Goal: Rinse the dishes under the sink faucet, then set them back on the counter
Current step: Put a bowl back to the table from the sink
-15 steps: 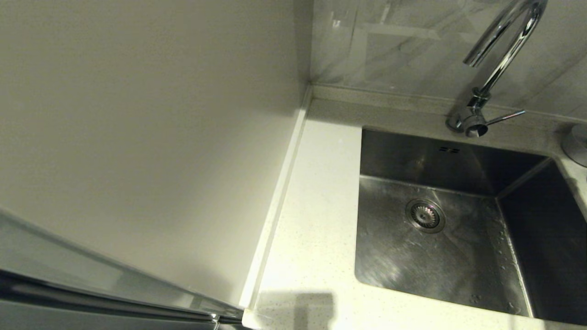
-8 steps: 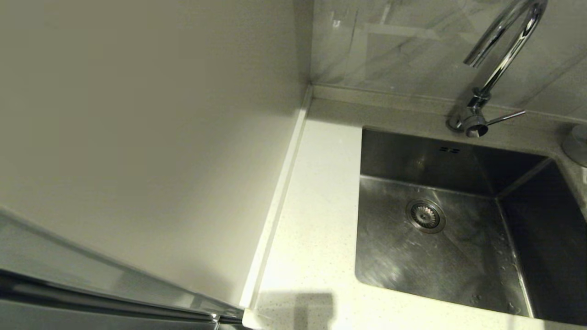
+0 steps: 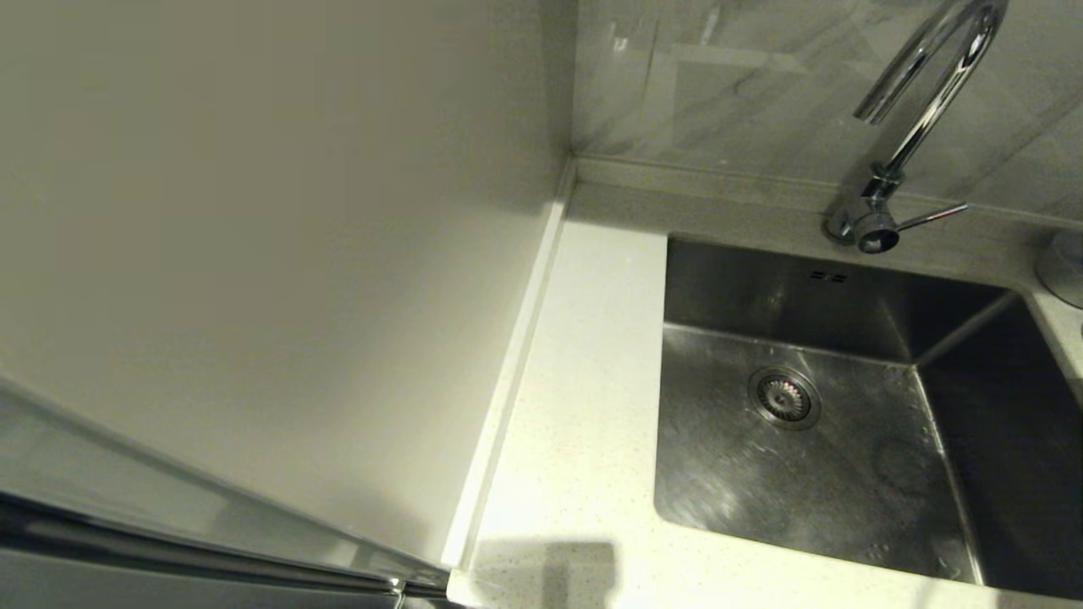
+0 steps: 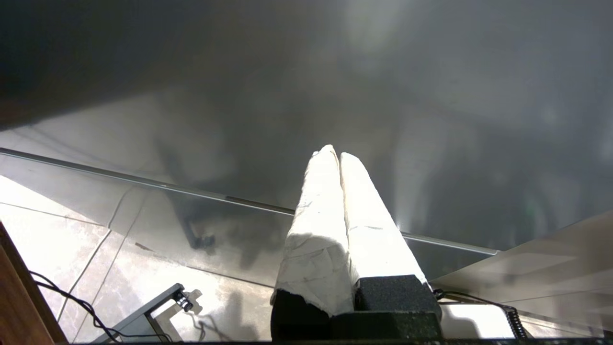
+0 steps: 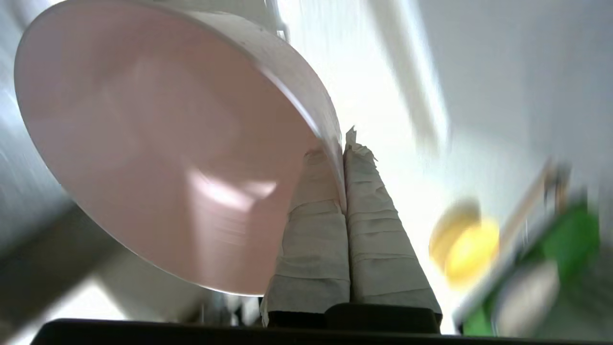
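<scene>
- The right gripper (image 5: 346, 143) is showing only in its own wrist view, its two tape-wrapped fingers (image 5: 313, 225) pressing together on the rim of the pale pink bowl (image 5: 158, 158) — one finger inside the wall, the other outside.
- The pink bowl is hanging tilted in that grip, its open inside facing the camera; its surroundings are smearing into blur, with only a yellow round shape (image 5: 467, 249) and something green (image 5: 550, 258) making themselves out behind it.
- The left gripper (image 4: 339, 155) is hanging beside a dark glossy panel, above a tiled floor (image 4: 57, 230), its wrapped fingers lying flat against each other with nothing between them.
- In the head view neither arm is appearing, and no bowl is sitting there.
- The sink (image 3: 812, 474) is lying to the right, with its round drain strainer (image 3: 783, 397) and two small overflow slots (image 3: 827, 276) in the far wall.
- The faucet (image 3: 918, 110) is standing at the far edge of the sink — its spout arching over the basin and its thin lever (image 3: 931, 216) pointing right.
- The counter (image 3: 575, 406) is running along the sink's left side, meeting a plain wall panel (image 3: 254, 254) on the left.
</scene>
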Robot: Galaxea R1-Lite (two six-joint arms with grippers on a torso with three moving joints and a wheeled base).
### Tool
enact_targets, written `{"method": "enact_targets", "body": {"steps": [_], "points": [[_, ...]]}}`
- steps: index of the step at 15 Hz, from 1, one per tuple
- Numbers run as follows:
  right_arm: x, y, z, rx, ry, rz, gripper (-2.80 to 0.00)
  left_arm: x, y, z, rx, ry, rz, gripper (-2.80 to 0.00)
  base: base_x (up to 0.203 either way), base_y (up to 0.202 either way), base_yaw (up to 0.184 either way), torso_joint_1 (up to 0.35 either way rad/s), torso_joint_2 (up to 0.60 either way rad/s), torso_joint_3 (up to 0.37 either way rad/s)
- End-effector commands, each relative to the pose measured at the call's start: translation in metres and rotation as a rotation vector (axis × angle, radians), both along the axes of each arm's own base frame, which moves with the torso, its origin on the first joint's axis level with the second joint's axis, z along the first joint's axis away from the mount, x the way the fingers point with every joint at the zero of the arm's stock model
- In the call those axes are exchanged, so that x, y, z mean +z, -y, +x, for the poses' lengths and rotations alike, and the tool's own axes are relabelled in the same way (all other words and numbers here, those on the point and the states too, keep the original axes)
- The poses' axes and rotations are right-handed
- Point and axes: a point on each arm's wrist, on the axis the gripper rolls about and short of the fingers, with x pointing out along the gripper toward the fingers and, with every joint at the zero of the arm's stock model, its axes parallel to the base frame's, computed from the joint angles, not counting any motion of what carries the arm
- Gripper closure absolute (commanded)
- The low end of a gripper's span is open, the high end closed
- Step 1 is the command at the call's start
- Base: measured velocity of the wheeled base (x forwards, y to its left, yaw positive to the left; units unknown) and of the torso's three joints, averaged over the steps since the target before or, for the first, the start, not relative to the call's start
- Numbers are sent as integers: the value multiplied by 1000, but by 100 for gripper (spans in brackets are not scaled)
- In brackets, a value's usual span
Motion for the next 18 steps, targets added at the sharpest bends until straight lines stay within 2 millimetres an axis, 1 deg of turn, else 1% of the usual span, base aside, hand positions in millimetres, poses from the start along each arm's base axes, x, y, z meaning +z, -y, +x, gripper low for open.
{"method": "enact_targets", "body": {"steps": [1,3,5,8,11,13,18], "points": [[-15,10,0,-28,-78,88,0,0,0,0,1,3,-1,0,0,0,0,0,0,0],[-25,23,9,-32,-103,117,0,0,0,0,1,3,-1,0,0,0,0,0,0,0],[-30,37,21,-31,-106,122,0,0,0,0,1,3,-1,0,0,0,0,0,0,0],[-40,64,41,-37,-36,26,0,0,0,0,0,3,0,0,0,0,0,0,0,0],[-53,84,55,-69,-47,-35,0,0,0,0,1,3,1,0,0,0,0,0,0,0],[-58,89,59,-72,-55,-34,0,0,0,0,1,3,-1,0,0,0,0,0,0,0],[-67,92,63,-66,-76,-12,0,0,0,0,1,5,-1,0,0,0,0,0,0,0]]}}
